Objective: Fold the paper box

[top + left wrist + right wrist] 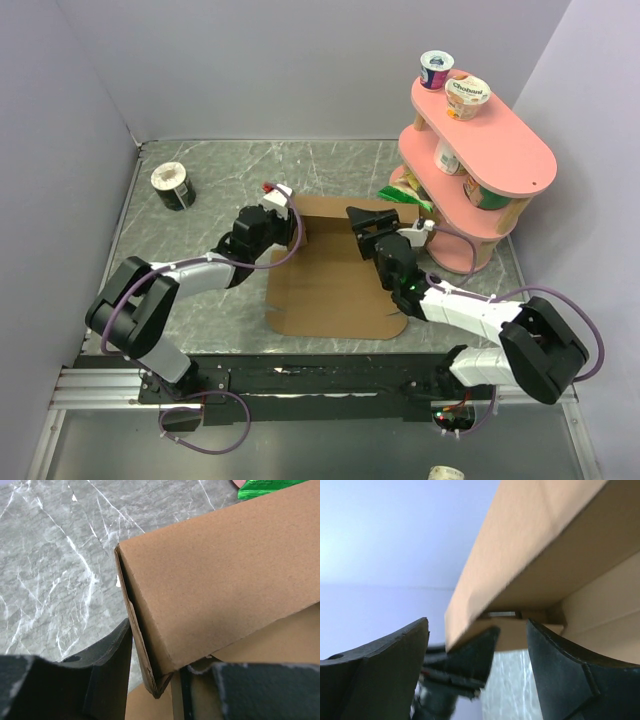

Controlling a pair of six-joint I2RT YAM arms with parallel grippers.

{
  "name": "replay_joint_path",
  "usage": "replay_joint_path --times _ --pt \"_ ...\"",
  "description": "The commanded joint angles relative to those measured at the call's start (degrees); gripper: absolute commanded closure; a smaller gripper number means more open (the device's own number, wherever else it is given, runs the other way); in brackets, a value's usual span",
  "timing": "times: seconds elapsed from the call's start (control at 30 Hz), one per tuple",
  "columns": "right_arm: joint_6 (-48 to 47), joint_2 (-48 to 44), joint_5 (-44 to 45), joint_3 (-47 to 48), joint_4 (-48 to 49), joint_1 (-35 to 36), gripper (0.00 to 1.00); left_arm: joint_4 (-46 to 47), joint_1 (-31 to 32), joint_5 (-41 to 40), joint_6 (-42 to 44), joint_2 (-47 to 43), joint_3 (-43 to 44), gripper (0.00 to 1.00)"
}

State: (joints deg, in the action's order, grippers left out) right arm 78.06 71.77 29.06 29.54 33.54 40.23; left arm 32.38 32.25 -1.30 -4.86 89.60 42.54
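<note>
Paper box [335, 290] on grey marbled table [200, 235], centre of the work area, between the two arms; plain brown cardboard, mostly flat sheet, near edge toward the arm bases. Far strip of it is lifted off the table into a raised wall running left to right. Left gripper [290, 225] at the far-left corner of the box. Wrist view: end of the raised wall sits between its fingers [107, 672], the wall doubled over with a thin open fold at the corner; one finger touches the wall's end edge, the other lies close against the far side. Whether it is actually clamping, cannot tell. Right gripper [362, 232] at the far-right part of the box, near the raised strip. Wrist view: its fingers [377, 672] spread wide, a cardboard flap slanting overhead and dipping into the gap, clear space between flap corner and one finger; jaws apart, nothing pinched. Left gripper's dark body visible through that gap. Elsewhere: pink three-tier shelf [520, 165] at far right, two yogurt cups [436, 70] on its top tier, more containers on the middle tier; green packet [405, 195] just beside the box's far-right corner; round container [172, 185] with dark sides at far left, well apart from the box.
</note>
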Motion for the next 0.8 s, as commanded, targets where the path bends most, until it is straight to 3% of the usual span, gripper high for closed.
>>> replay_joint_path --times 0.0,0.17,0.27,0.43,0.47,0.57,0.77 --pt "4.90 2.58 3.82 3.07 0.72 -2.43 0.18 4.27 0.88 -0.90 2.23 -1.62 -1.06 0.68" --pt "3.50 7.24 3.99 3.50 8.20 -4.19 0.29 6.11 1.32 0.24 3.54 -1.54 -2.82 0.68" --pt "3.59 8.65 3.29 4.03 11.10 -4.37 0.44 7.08 1.41 0.25 4.25 -1.27 -3.52 0.67" --pt "3.85 9.00 2.58 4.74 10.32 -4.37 0.66 8.66 1.41 -0.11 3.37 -0.48 -4.22 0.51" --pt "4.29 9.00 2.67 4.65 10.14 -4.28 0.68 9.27 1.41 -0.19 3.11 0.04 -4.49 0.43" --pt "4.82 8.92 2.85 4.39 9.44 -4.46 0.72 10.94 1.41 -0.20 2.32 1.36 -4.75 0.31" --pt "4.47 8.65 2.14 4.47 9.61 -4.28 0.77 13.32 1.24 0.42 1.26 4.60 -4.14 0.22"
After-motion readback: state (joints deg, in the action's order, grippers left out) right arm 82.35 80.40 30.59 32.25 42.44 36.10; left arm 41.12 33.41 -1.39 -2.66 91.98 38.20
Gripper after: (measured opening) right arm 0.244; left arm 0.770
